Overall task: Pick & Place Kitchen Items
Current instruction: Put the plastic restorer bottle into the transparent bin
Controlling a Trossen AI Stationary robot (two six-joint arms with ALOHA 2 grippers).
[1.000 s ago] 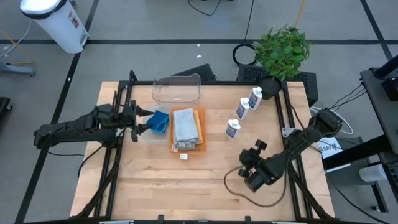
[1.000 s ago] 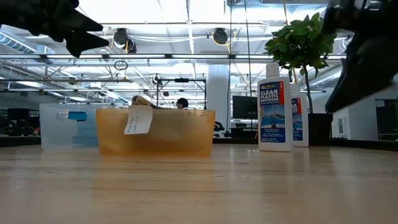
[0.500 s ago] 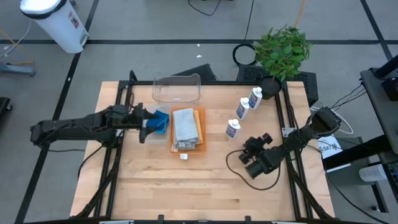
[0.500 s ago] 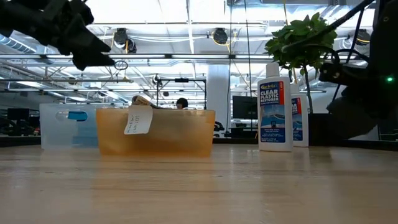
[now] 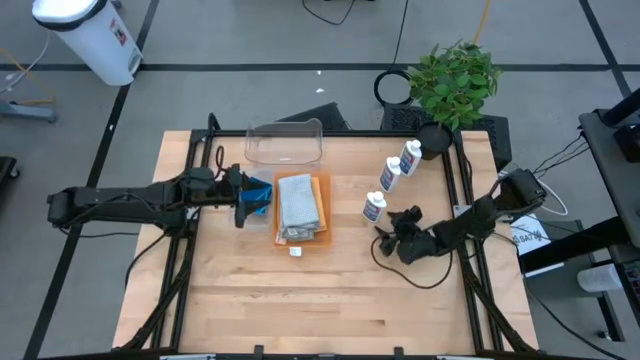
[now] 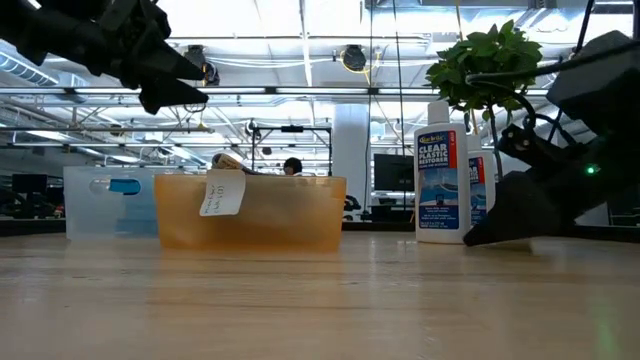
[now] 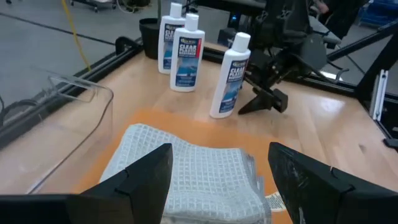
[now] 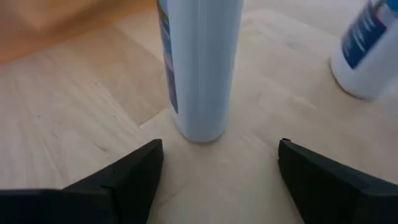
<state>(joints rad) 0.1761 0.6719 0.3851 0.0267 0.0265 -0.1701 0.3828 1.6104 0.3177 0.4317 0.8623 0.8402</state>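
Note:
Three white blue-labelled bottles (image 5: 389, 177) stand upright on the table's right half. The nearest bottle (image 8: 199, 62) stands just ahead of my right gripper (image 8: 221, 146), which is open and low over the wood (image 5: 393, 237); its fingers touch nothing. A grey folded cloth (image 5: 297, 203) lies on an orange cloth (image 5: 321, 185) at mid-table. A blue sponge (image 5: 259, 194) lies at their left. My left gripper (image 5: 241, 200) hovers open above the sponge and points at the cloths (image 7: 186, 168).
A clear plastic tub (image 5: 285, 145) stands behind the cloths at the far edge. A green potted plant (image 5: 455, 85) is at the far right corner. A dark cable (image 5: 425, 283) loops on the table by my right arm. Bare wood (image 5: 300, 300) fills the near half.
My right gripper has sunk to the table and gone toward the far left, up to the nearest bottle, turning as it went. My left gripper has moved toward the table's right, over the blue sponge toward the cloths. The items have stayed in place.

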